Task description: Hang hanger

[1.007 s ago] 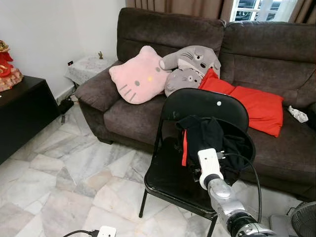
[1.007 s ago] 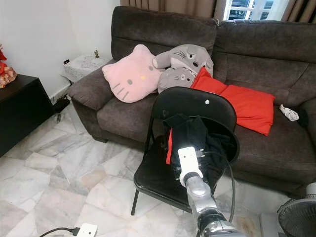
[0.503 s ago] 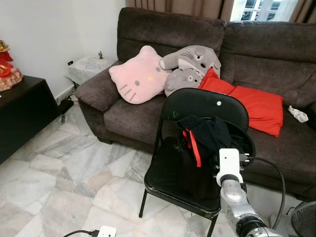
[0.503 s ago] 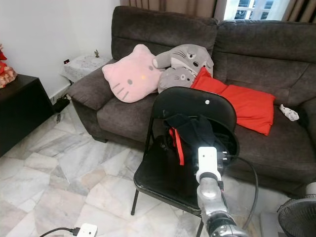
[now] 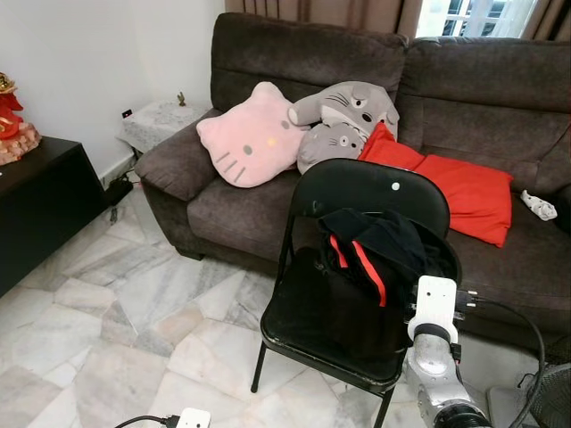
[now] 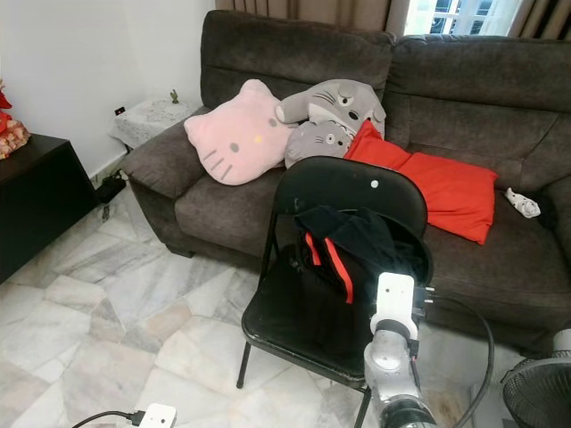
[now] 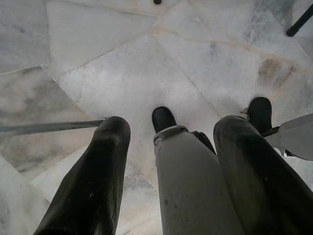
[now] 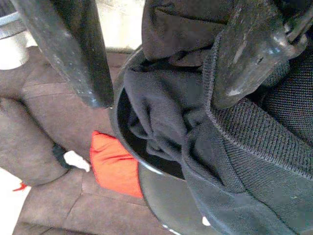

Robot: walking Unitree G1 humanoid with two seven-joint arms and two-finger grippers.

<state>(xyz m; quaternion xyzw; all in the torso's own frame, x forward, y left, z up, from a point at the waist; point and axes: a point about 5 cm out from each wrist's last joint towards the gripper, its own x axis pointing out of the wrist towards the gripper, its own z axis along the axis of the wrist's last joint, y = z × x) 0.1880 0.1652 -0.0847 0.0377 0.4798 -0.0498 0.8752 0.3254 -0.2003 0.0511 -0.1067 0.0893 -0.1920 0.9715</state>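
Stretching behind everything you see, the dark brown sofa (image 5: pixel 464 98) carries a pink cat cushion (image 5: pixel 250 138), a grey plush (image 5: pixel 343 120) and a red cushion (image 5: pixel 455 192), all well beyond your right gripper's (image 8: pixel 156 54) fingers. Just ahead of those fingers stands the black folding chair (image 5: pixel 357 192), with a black garment with red trim (image 5: pixel 370 259) heaped in a black tub on its seat. Your right gripper's jaws stand apart, one finger (image 8: pixel 254 49) pressed against the knit cloth and the other beside the tub's rim. No hanger can be made out among the folds. Your left gripper (image 7: pixel 168 147) hangs idle over the marble floor (image 5: pixel 116 321), jaws apart around nothing.
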